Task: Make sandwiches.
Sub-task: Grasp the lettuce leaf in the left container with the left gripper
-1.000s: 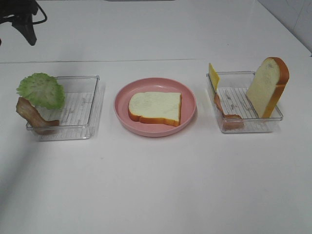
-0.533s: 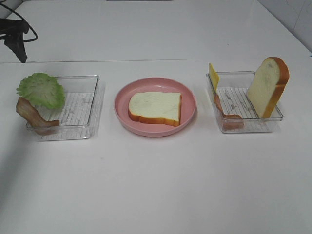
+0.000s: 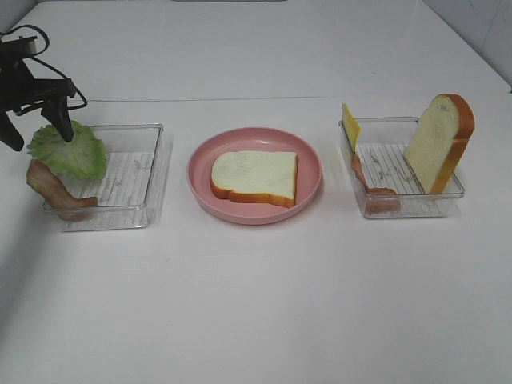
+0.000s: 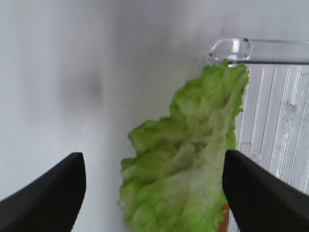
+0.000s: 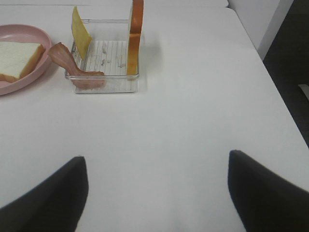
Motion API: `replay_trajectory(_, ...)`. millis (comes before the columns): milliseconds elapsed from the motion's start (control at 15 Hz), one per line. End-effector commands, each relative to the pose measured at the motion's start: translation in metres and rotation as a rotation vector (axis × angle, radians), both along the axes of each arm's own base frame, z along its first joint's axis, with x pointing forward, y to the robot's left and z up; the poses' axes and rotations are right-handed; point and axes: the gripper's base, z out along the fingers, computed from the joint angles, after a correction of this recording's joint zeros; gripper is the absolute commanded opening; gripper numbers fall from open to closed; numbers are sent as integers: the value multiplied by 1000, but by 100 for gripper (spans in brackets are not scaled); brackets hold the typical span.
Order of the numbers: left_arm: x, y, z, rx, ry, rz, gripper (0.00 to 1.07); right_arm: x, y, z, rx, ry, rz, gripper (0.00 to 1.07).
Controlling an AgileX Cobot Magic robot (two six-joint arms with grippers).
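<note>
My left jaws hang spread over the lettuce (image 3: 68, 150), which leans on the left tray (image 3: 154, 168) rim. My right jaws are spread too. One bread slice (image 3: 254, 177) lies on the pink plate (image 3: 310, 188).

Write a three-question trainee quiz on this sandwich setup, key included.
1. True or false: the left gripper is shut on the lettuce.
2. What lies on the pink plate? A: lettuce. B: a bread slice. C: nothing.
3. Which clear tray holds the yellow cheese square?
Key: 1 false, the jaws stand open; 2 B; 3 the right tray.
</note>
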Motion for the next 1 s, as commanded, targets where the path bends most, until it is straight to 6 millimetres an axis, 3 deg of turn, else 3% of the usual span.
replay_trajectory(67,2,-4,-7,-14,-4,0,67,-2,0,0,2,-24,-14,76)
replay_trajectory(333,4,-3,-12,-10,-9,12,29,-2,0,0,2,-24,-14,76)
replay_trajectory(400,4,-3,-11,-9,-12,12,25,-2,0,0,2,-24,-14,76)
replay_trajectory(467,5,-3,-9,-9,-20,13,9,-2,0,0,2,-24,-14,76)
replay_trajectory(533,5,-3,-9,-8,-22,13,4,-2,0,0,2,-24,-14,76)
replay_trajectory(800,6,-5,-3,-31,-50,19,0,-2,0,0,2,-24,-14,76)
replay_trajectory(1000,7,-7,21,-49,-101,-1,0,-2,0,0,2,-24,-14,76)
